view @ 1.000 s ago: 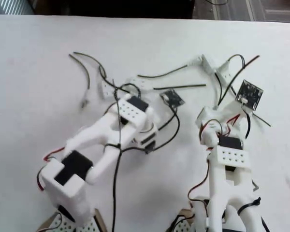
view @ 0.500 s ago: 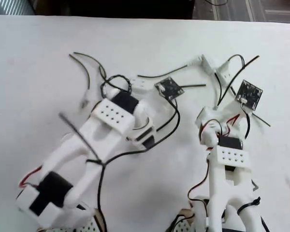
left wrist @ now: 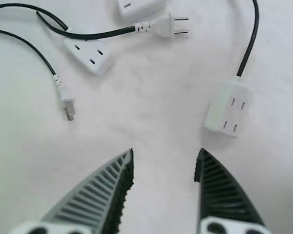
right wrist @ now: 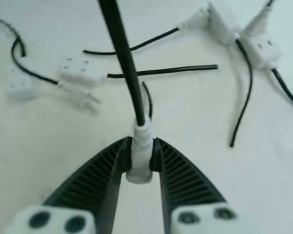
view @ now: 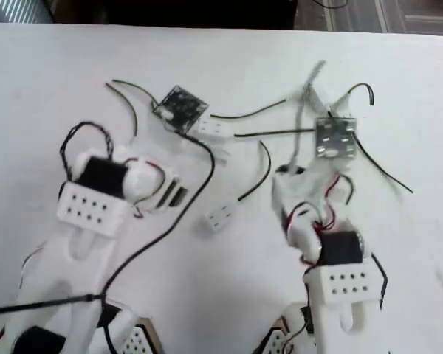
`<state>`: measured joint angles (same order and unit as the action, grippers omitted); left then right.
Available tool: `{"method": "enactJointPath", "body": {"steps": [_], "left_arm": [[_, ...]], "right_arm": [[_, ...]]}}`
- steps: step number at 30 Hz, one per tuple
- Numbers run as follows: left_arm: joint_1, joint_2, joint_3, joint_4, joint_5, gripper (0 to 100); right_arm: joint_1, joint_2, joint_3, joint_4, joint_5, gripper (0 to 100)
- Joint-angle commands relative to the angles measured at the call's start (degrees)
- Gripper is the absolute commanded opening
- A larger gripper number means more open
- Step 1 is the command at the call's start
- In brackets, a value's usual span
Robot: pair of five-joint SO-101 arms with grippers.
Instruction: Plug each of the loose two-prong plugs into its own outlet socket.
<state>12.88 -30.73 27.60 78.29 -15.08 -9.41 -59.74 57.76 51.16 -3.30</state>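
The right gripper (right wrist: 141,142) pinches a white plug (right wrist: 139,165), cord (right wrist: 122,58) running straight out from the jaws. The left gripper (left wrist: 166,153) is spread wide, a socket block (left wrist: 228,111) just ahead.

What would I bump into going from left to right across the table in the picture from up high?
First the left arm → then the loose white outlet socket → then the right arm, which holds a plug. The cords farther back overlap too much to order.

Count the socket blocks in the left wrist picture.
3 socket blocks: one near the left gripper, one farther off, one beyond it cut by the picture's edge. More may lie outside.
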Motion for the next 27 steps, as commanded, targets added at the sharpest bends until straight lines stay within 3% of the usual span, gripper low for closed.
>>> {"method": "enactJointPath", "body": {"steps": [1,5,9,17,27], "left_arm": [[-3.30,-11.30,10.20,-7.30,0.70,21],[-6.55,-21.05,19.60,-13.54,1.05,21],[-8.04,-28.09,26.02,-17.67,7.38,24],[-7.78,-31.16,29.10,-17.76,10.46,26],[-6.29,-31.34,26.02,-13.63,10.11,26]], "right_arm": [[-10.24,-5.67,-3.08,7.43,5.54,1.7],[-16.75,-6.37,-3.08,12.53,7.74,1.7],[-23.25,-6.37,-3.08,13.85,7.74,1.7],[-38.29,-6.20,-3.16,14.11,7.82,1.7],[-39.60,-6.11,-2.81,9.80,10.64,1.7]]}}
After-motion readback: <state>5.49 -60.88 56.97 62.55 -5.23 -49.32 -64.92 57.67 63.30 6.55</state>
